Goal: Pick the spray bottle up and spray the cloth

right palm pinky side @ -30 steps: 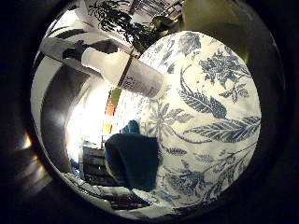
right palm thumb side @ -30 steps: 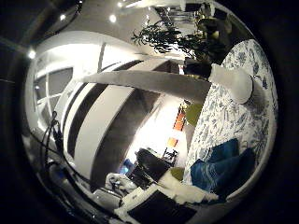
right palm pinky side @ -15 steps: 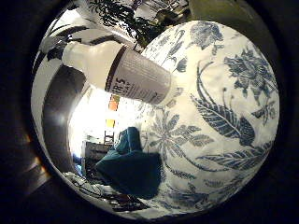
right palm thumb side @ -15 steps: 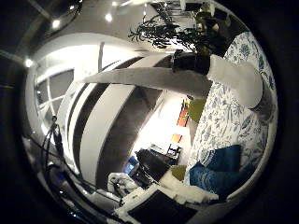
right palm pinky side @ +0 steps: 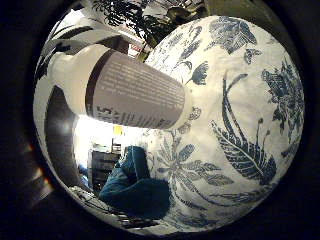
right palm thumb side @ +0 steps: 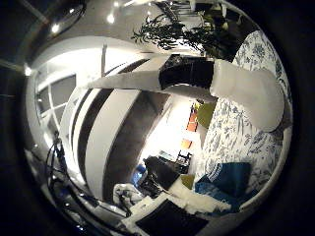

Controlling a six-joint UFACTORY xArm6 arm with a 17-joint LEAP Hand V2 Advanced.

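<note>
The spray bottle (right palm pinky side: 131, 91) is white with a brown label and stands on a table covered with a blue-flowered white cloth (right palm pinky side: 240, 150). It fills much of the little finger side view, so it is close to the palm. The thumb side view shows its black spray head (right palm thumb side: 189, 73) on top of the white body. A crumpled teal cloth (right palm pinky side: 134, 190) lies on the table a short way from the bottle's base. The hand holds nothing.
A leafy plant (right palm thumb side: 167, 30) stands behind the bottle at the far side of the table. Beyond the table's edge lies a room with dark shelves (right palm pinky side: 102, 162) and white curved wall bands (right palm thumb side: 106, 142).
The bottle has grown larger in both views over the last second as the palm closed in on it. Bottle and teal cloth themselves have not moved.
</note>
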